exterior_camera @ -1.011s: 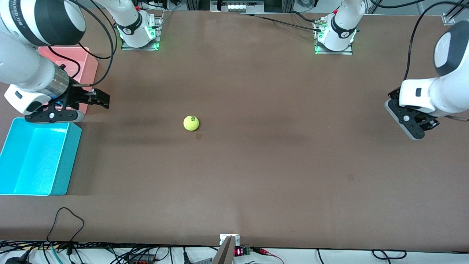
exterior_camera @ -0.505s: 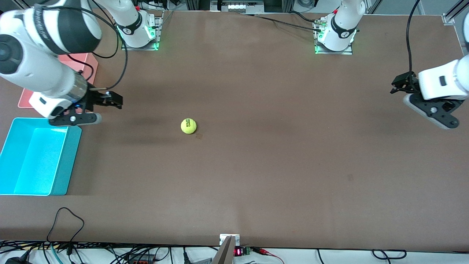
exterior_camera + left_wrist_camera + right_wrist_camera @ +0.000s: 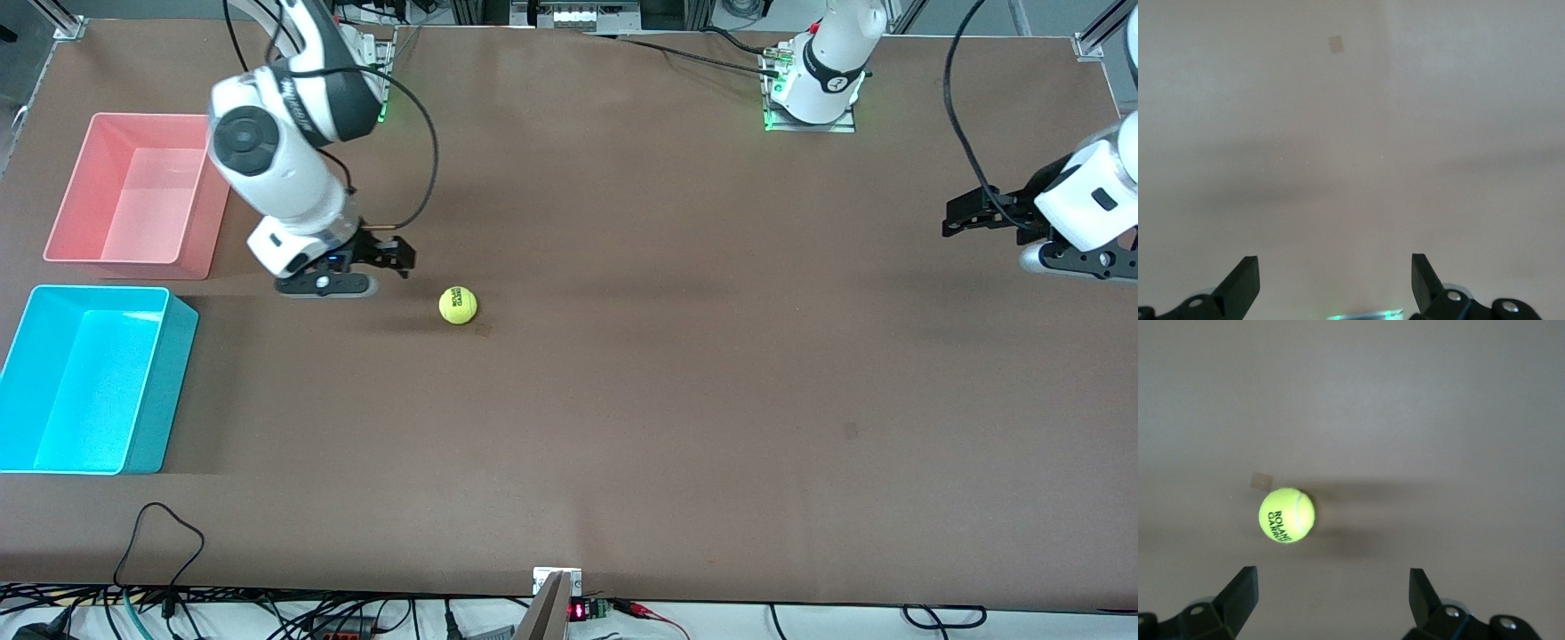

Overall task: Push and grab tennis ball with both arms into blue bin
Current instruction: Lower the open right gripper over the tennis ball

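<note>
The yellow-green tennis ball with dark lettering lies on the brown table, near the middle. It also shows in the right wrist view. My right gripper is open and empty, high over the table beside the ball, toward the right arm's end; its fingertips frame bare table short of the ball. The blue bin stands empty at the right arm's end of the table. My left gripper is open and empty at the left arm's end, over bare table.
A pink bin stands empty just farther from the front camera than the blue bin. Cables lie along the table's near edge. The arms' bases stand at the far edge.
My right gripper has swung from over the bins toward the ball and now sits close beside it. My left gripper has moved slightly. The ball has barely moved.
</note>
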Robot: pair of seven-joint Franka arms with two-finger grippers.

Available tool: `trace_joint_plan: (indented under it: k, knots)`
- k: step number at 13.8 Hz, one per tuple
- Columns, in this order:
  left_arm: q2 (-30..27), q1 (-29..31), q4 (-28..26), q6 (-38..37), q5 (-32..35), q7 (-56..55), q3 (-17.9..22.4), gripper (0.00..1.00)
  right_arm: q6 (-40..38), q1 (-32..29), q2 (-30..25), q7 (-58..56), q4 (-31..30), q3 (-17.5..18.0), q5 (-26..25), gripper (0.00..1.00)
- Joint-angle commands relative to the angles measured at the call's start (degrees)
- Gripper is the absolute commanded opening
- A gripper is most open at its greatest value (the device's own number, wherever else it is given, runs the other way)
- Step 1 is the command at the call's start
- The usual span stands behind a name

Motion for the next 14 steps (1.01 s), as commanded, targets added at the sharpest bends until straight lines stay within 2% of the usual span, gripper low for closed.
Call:
trace_joint_plan:
  k: [1,7,12,14]
  knots:
    - [-3.3,-2.6,-4.0,6.0,-0.3,-2.3,4.1,1.00,4.0,2.0,2.4,2.2,-1.4,0.6,0.1,1.00]
    - [-3.0,-2.1,-2.7,2.3,-0.2,-3.3,4.2,1.00,13.2,5.6,12.2,3.7,-0.1,0.6,-0.2,1.00]
    - [-3.0,-2.1,-2.7,1.6,-0.1,-6.2,3.8,1.00,14.2,8.3,18.5,6.6,5.0,0.1,-0.8,1.00]
    - [-3.0,-2.1,-2.6,1.5,-0.2,-7.4,3.6,1.00,14.9,8.3,19.8,6.6,5.8,-0.2,-3.0,1.00]
